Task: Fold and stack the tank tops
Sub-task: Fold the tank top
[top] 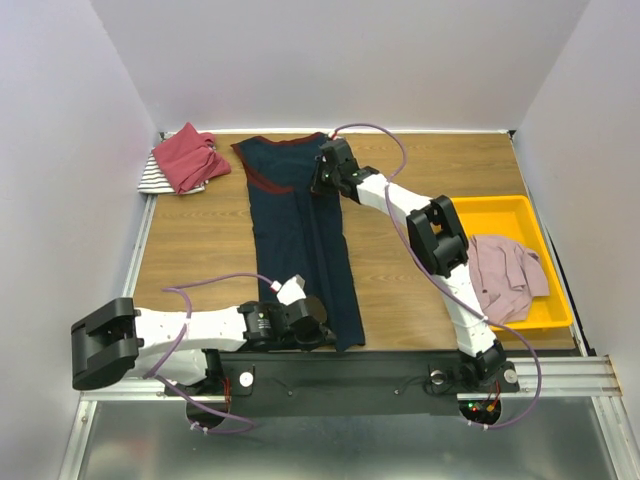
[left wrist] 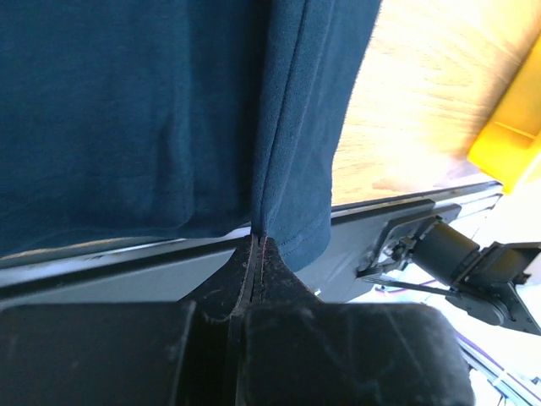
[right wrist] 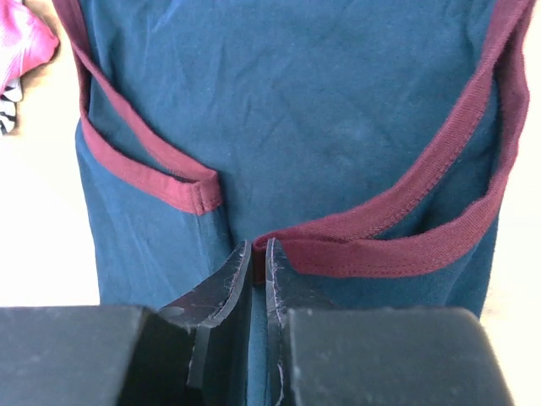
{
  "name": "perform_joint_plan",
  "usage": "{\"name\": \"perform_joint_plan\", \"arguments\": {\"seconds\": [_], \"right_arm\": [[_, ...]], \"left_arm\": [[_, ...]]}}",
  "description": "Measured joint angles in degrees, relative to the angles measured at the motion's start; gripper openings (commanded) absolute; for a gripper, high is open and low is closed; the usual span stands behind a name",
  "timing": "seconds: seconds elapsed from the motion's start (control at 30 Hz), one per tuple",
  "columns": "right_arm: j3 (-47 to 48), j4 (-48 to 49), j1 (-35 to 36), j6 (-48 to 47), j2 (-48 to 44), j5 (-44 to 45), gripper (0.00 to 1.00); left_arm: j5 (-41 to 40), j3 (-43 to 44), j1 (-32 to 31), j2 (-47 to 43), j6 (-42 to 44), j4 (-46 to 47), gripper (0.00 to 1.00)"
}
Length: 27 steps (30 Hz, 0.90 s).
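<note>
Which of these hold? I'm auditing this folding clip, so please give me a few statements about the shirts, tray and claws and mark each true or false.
1. The pale pink top lies in the yellow tray. True.
2. The left claw hangs open above the navy tank top. False: it is shut on that top's near hem.
3. The red top lies on the striped top at the far left corner. True.
4. The right claw grips the red top. False: it is shut on the navy tank top's maroon trim at the far end.
</note>
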Motion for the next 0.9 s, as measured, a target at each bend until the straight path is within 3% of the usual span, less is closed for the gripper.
{"name": "perform_joint_plan", "arguments": {"seconds": [0.9], "right_arm": [[6.69, -1.18, 2.4, 1.25, 5.22, 0.68, 0.06]], "left_arm": [[-0.5, -2.71, -0.22, -7.8, -5.79, -11.61, 0.0]]}}
